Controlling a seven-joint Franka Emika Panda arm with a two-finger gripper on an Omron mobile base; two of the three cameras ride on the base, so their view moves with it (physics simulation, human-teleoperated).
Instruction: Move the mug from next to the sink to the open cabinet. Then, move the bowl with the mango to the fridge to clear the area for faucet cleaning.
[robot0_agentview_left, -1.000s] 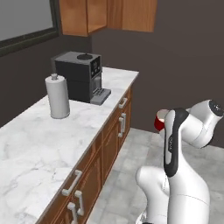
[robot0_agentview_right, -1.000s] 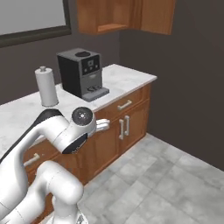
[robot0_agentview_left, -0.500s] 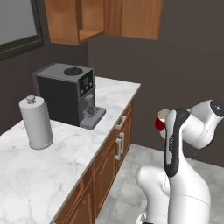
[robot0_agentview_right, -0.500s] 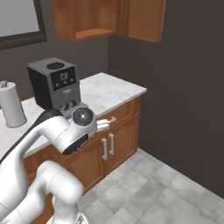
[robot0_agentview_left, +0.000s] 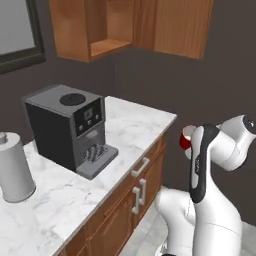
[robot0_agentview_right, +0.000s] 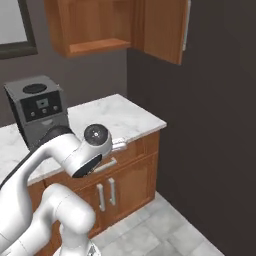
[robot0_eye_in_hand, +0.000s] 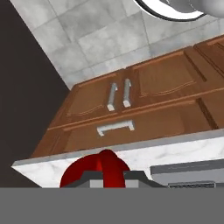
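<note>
You carry the mug (robot0_agentview_left: 186, 138) out past the end of the counter (robot0_agentview_left: 131, 131), well below the open cabinet (robot0_agentview_left: 107, 26), so lift it level and clear of the coffee machine (robot0_agentview_left: 68, 128) before you ease it onto the cabinet's shelf (robot0_agentview_left: 108, 47). Keep its handle (robot0_eye_in_hand: 108, 167) from tilting and approach the opening straight on. Your jaws are clenched on the mug: in the hand view its red body sits right at the gripper (robot0_eye_in_hand: 107, 180).
</note>
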